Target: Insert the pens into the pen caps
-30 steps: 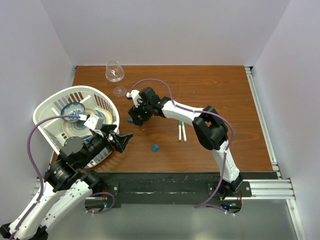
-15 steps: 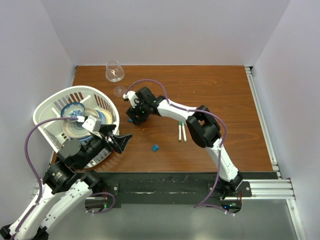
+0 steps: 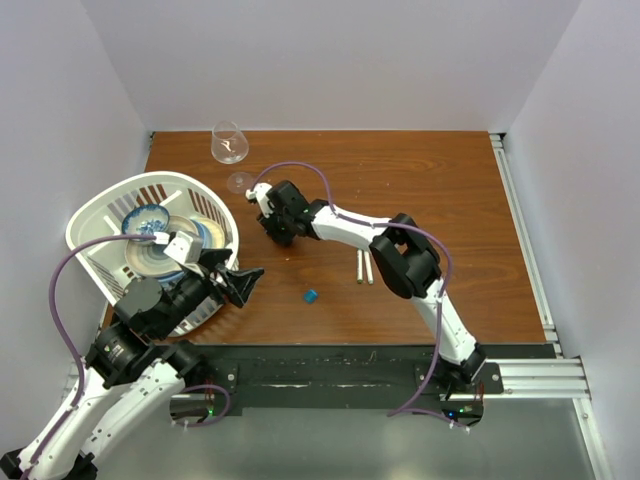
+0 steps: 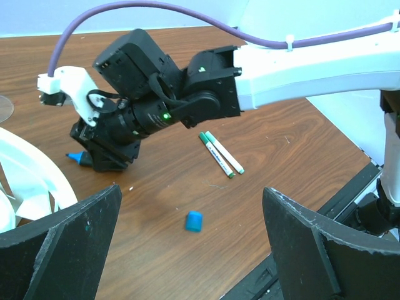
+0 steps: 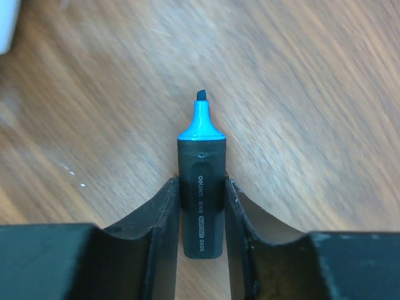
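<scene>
A black highlighter pen (image 5: 200,159) with a bare blue tip lies on the brown table, and my right gripper (image 5: 201,182) is shut on its barrel. In the left wrist view its blue tip (image 4: 75,157) pokes out under the right gripper (image 4: 106,153). A blue pen cap (image 3: 311,295) lies loose near the front. My left gripper (image 4: 190,194) hangs open high above the table by the basket's edge, to the left of the blue pen cap (image 4: 194,221), holding nothing. Two white pens (image 3: 364,268) with green ends lie side by side to the right, apart from both grippers.
A white basket (image 3: 100,215) holding plates and a bowl stands at the left, close beside my left arm. A wine glass (image 3: 228,142) stands at the back. The black rail runs along the table's near edge (image 3: 350,352).
My right gripper has shifted a little to the left and back and closed its fingers onto the highlighter. The left arm has barely moved.
</scene>
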Available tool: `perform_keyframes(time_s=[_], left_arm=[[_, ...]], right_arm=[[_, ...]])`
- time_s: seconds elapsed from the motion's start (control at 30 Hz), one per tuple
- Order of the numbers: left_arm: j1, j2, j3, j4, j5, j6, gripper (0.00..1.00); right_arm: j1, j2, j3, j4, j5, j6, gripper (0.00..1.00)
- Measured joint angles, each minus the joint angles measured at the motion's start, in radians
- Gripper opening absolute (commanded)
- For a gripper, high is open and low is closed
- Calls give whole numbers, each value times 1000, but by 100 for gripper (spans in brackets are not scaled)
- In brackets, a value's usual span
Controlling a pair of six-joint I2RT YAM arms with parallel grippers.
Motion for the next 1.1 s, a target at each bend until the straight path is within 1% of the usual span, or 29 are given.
perform_keyframes(time_s=[0.03, 0.13, 0.27, 0.37, 0.47, 0.57, 0.7, 0.87, 0.9, 0.93, 1.1], left_arm=[[0, -2, 0, 0, 0, 0, 100], [0, -5, 0, 0, 0, 0, 99], [0, 18, 12, -14, -4, 0, 98], [0, 93, 50, -28, -13, -6, 96], [0, 148, 56, -23, -10, -31, 95], [0, 196, 55, -8, -4, -61, 95], [0, 285, 48, 42, 9, -111, 92], [0, 352, -18, 143, 23, -183, 84], [0, 362, -31, 160, 23, -195, 81], [0, 375, -40, 177, 23, -208, 79], [0, 461, -51, 304, 29, -241, 72]], right_arm=[[0, -8, -14, 7, 17, 10, 19], [2, -67, -104, 26, 85, 71, 13], [1, -159, -238, 23, 161, 164, 12], [-1, -239, -346, 18, 202, 251, 12], [-5, -305, -416, 10, 217, 329, 11], [-7, -372, -446, 2, 217, 409, 11], [-8, -505, -507, 51, 207, 515, 8], [-8, -704, -604, 131, 193, 652, 6], [-6, -741, -621, 153, 193, 681, 6], [-4, -776, -640, 175, 193, 708, 6], [15, -898, -711, 262, 197, 826, 6]])
